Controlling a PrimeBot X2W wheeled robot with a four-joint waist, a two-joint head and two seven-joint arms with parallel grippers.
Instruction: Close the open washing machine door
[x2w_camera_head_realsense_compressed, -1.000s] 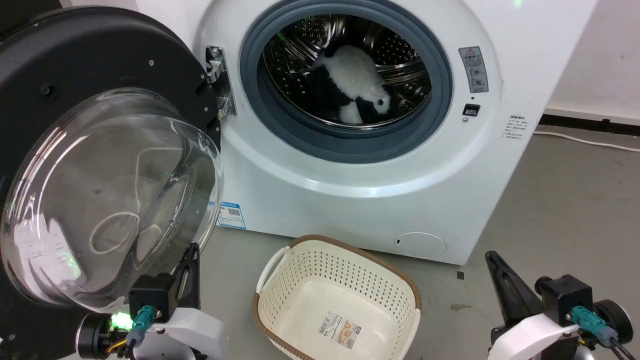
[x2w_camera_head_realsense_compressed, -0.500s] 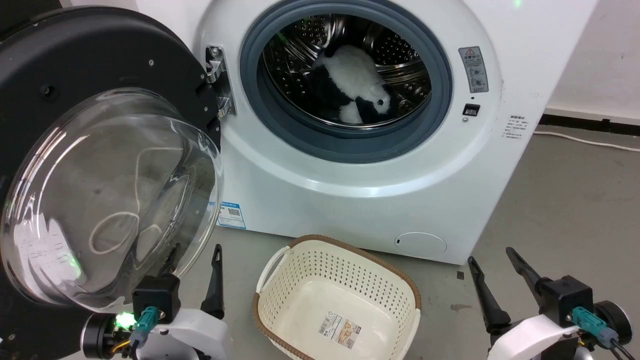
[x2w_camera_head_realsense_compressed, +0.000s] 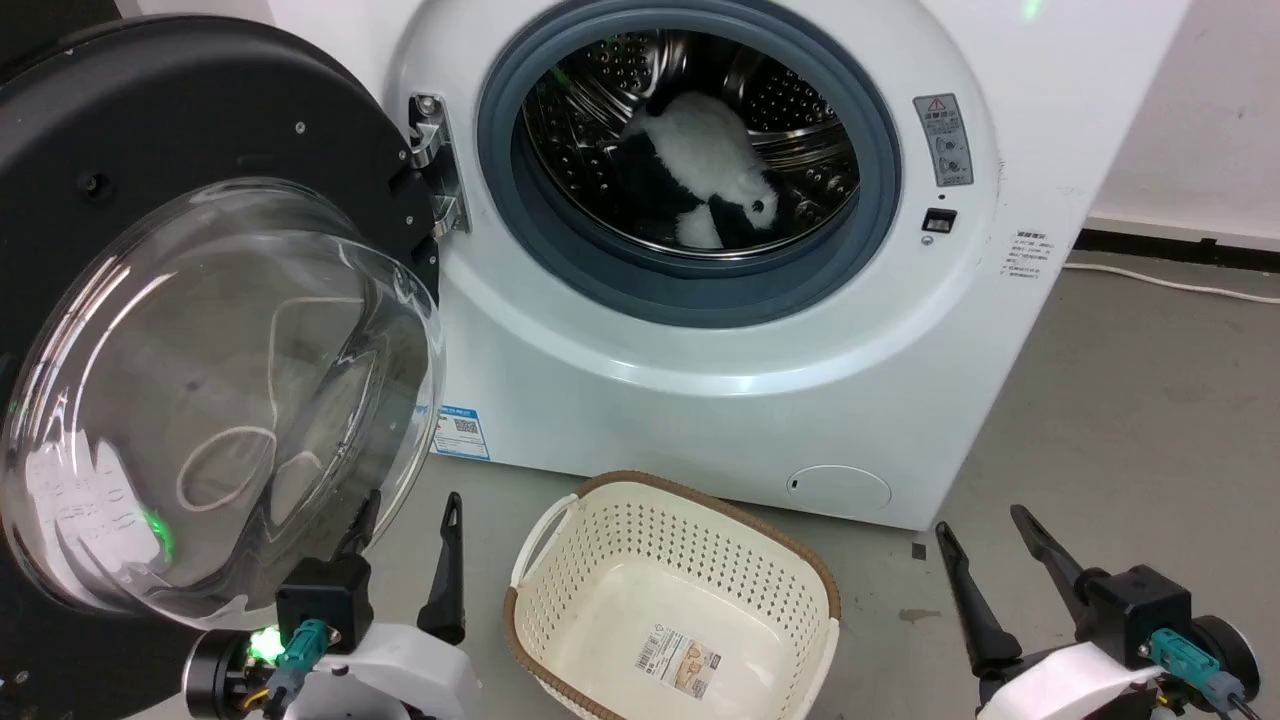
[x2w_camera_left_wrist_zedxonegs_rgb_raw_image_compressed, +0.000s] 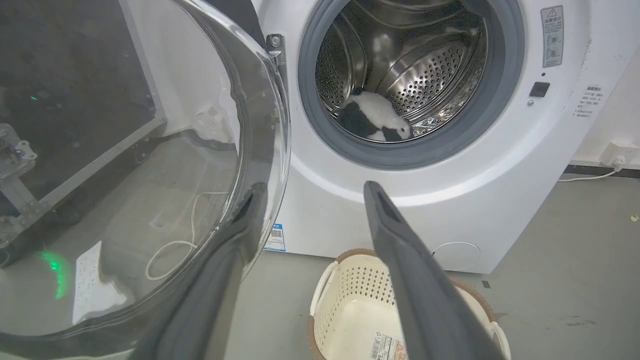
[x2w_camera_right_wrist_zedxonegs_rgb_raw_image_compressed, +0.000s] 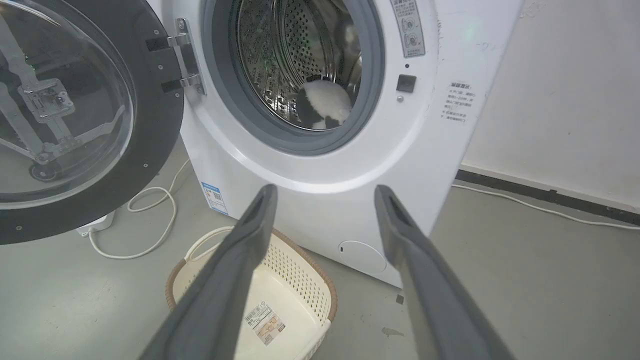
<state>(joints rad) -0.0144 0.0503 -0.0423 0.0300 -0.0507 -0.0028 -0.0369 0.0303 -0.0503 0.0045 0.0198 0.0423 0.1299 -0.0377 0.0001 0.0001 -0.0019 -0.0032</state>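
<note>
- left end effector: fingers spread wide, nothing between them, nothing held.
- washing machine door: swung wide open, up and to the left of the left end effector. it hangs off the metal hinge, and the clear glass bowl bulges toward the head camera out of the black frame.
- the bowl's lower edge lies right over the left end effector's outer finger, which the left wrist view shows through the glass rim. touching or just apart: cannot tell.
- the left end effector's inner finger stands in open air between the bowl's edge and the basket.
- right end effector: also spread wide and holding nothing, low over the grey floor, well apart from the door.
- drum opening: ahead of and above both end effectors, grey rubber ring fully exposed. a black-and-white plush toy lies inside, behind the ring's inner edge.
- the basket sits on the floor between the two end effectors. its far rim is near the machine's front panel and a label is stuck to its bottom.
- open room: floor runs ahead and to the right of the right end effector as far as the wall. a white cable lies along its foot.
</note>
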